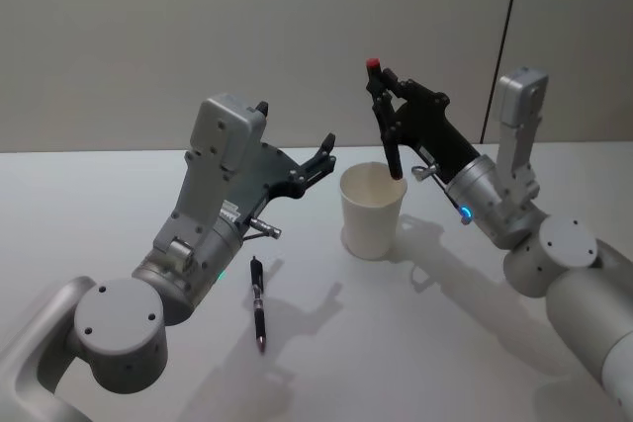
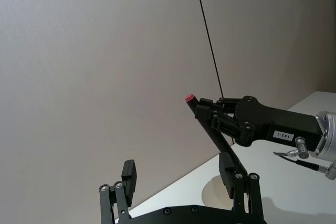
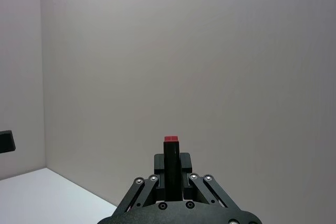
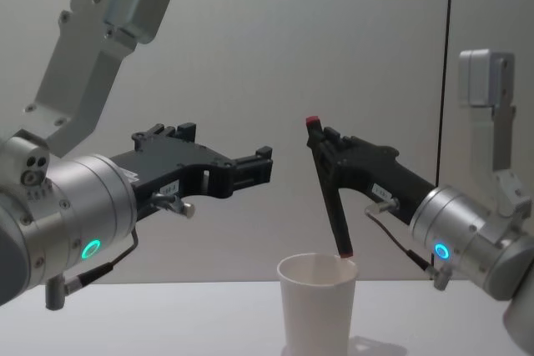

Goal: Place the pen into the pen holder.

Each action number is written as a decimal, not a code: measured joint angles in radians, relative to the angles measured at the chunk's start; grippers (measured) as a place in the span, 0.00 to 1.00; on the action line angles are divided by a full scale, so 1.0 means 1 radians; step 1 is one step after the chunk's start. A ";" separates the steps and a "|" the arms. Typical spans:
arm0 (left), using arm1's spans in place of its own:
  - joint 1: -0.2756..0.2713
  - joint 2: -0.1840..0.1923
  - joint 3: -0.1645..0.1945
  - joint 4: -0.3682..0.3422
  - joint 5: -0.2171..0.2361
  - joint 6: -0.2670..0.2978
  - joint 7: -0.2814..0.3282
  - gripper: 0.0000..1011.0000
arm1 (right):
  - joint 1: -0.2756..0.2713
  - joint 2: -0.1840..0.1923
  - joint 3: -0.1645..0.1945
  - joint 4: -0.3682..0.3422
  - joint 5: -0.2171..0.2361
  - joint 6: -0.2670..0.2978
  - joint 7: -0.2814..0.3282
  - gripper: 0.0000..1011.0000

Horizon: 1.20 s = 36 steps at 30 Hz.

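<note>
The right claw (image 1: 381, 94) grips a slim black, red-capped pen (image 1: 390, 145); in the chest view its tip meets the rolled rim of the white tapered paper pen holder (image 4: 315, 310) below. The left claw (image 1: 295, 124) is spread open beside it; in the head view a second pen (image 1: 258, 303), dark, lies beneath on the smooth table (image 1: 445, 343)

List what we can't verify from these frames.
- Tip of the held pen: chest view, it meets the cup rim; inside or just above, unclear.
- Cup base: chest view, cut off by the bottom edge.
- Cup: left wrist view, mostly behind the left claw.
- Lower half of the held pen: right wrist view, hidden by the right claw holding it.
</note>
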 joint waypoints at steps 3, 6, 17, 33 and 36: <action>0.000 0.000 0.000 0.000 0.000 0.000 0.000 0.99 | 0.013 -0.005 0.000 0.037 0.005 -0.019 0.011 0.16; 0.000 0.000 0.000 0.000 0.000 0.000 0.000 0.99 | 0.025 -0.010 0.001 0.069 0.010 -0.038 0.021 0.16; 0.000 0.000 0.000 0.000 0.000 0.000 0.000 0.99 | 0.062 -0.025 0.006 0.171 0.022 -0.087 0.049 0.16; 0.000 0.000 0.000 0.000 0.000 0.000 0.000 0.99 | 0.093 -0.039 0.021 0.266 0.030 -0.134 0.076 0.16; 0.000 0.000 0.000 0.000 0.000 0.000 0.000 0.99 | 0.095 -0.040 0.023 0.273 0.030 -0.138 0.078 0.16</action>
